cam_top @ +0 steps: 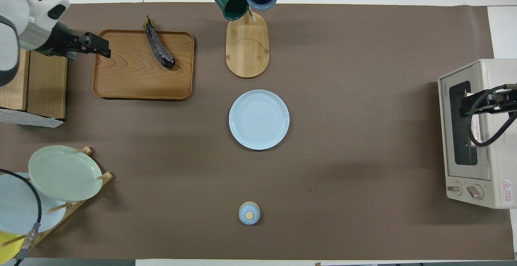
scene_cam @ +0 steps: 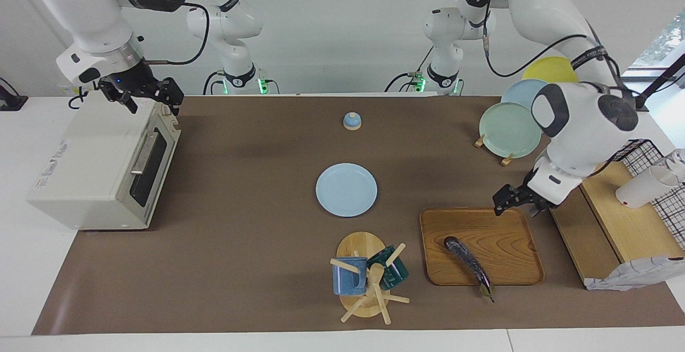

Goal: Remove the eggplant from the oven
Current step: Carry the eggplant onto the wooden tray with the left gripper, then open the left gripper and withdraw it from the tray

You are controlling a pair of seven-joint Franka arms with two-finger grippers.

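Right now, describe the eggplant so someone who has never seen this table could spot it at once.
Find the wooden tray toward the left arm's end of the table, beside the mug stand. The eggplant lies slantwise on it, its stem tip poking over the tray's edge farthest from the robots. It is the only long, slim, dark purple thing there.
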